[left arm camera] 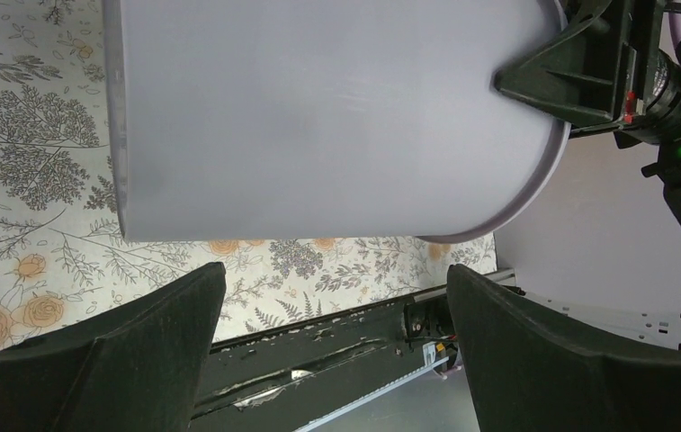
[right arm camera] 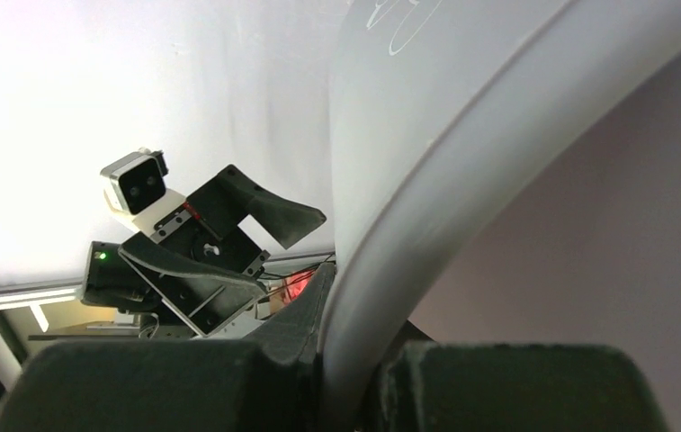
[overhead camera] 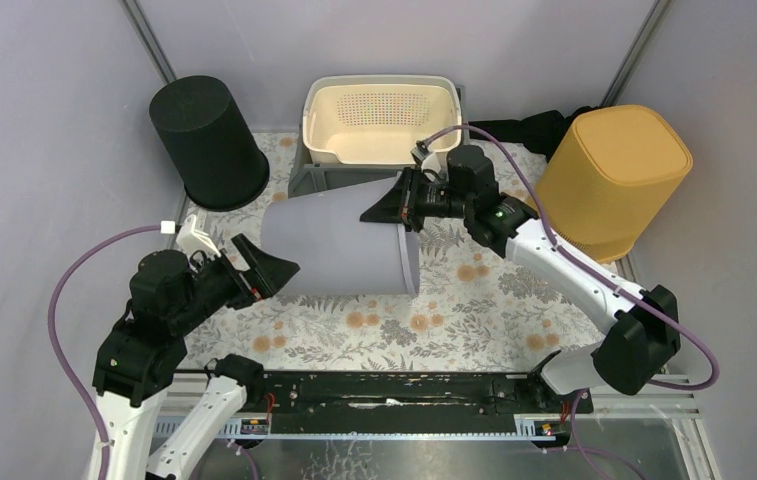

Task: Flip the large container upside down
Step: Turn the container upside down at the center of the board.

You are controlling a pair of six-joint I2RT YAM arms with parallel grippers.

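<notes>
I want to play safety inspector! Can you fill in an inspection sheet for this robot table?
Surface: floral mat covers the table.
Job's things: large grey container lies on its side in the middle, not yet upside down.
Clutter: black bin upside down at back left; yellow bin upside down at back right; cream basket at back centre.
Grippers: right end effector is shut on the container's rim; left end effector is open near the container's base, not touching it.
Cables: purple cable loops over the right arm; another hangs off the left arm.
Surroundings: plain grey walls on three sides.
</notes>
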